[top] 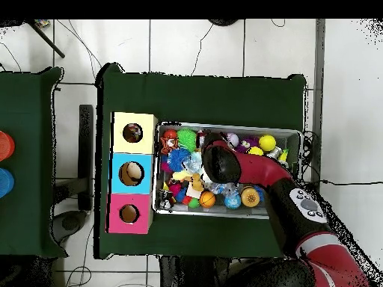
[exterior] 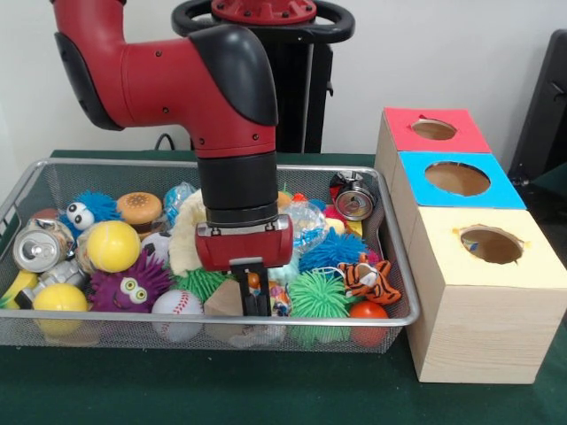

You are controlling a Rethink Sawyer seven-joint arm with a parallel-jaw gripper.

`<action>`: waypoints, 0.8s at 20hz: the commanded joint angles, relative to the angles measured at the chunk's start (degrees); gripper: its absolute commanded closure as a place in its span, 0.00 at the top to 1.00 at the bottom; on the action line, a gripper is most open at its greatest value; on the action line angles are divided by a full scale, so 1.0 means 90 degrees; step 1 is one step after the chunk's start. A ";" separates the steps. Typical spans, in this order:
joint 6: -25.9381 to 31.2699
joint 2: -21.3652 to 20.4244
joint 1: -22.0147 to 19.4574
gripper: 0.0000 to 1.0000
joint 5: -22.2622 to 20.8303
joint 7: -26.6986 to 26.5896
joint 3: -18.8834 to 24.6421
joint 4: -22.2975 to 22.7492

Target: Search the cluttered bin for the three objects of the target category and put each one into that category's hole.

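Note:
A wire bin (exterior: 396, 266) holds a heap of toys and cans: a yellow ball (exterior: 112, 245), a baseball (exterior: 177, 304), a purple fuzzy monster (exterior: 131, 285), a toy burger (exterior: 140, 209), a green spiky ball (exterior: 317, 294), a tiger toy (exterior: 370, 279) and a crushed can (exterior: 40, 246). My gripper (exterior: 254, 301) points down at a tilt into the clutter near the bin's front middle, next to a tan wedge-shaped piece (exterior: 224, 301). Something small and orange shows at its tip. In the overhead view the arm (top: 247, 170) covers the gripper.
Three wooden boxes with round holes stand in a row beside the bin: red top (exterior: 434, 130), blue top (exterior: 456, 179), yellow top (exterior: 492, 245). From above they read yellow (top: 133, 133), blue (top: 131, 173), red (top: 129, 214). A second can (exterior: 354, 202) lies at the bin's back.

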 commanded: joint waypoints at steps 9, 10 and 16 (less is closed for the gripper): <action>0.1697 -0.1095 0.0150 0.00 0.0207 0.0470 -0.0039 0.1106; 0.1751 -0.1166 0.0152 0.00 0.0208 0.0469 -0.0047 0.1155; 0.1922 -0.1452 0.0167 0.00 0.0219 0.0606 -0.0052 0.1318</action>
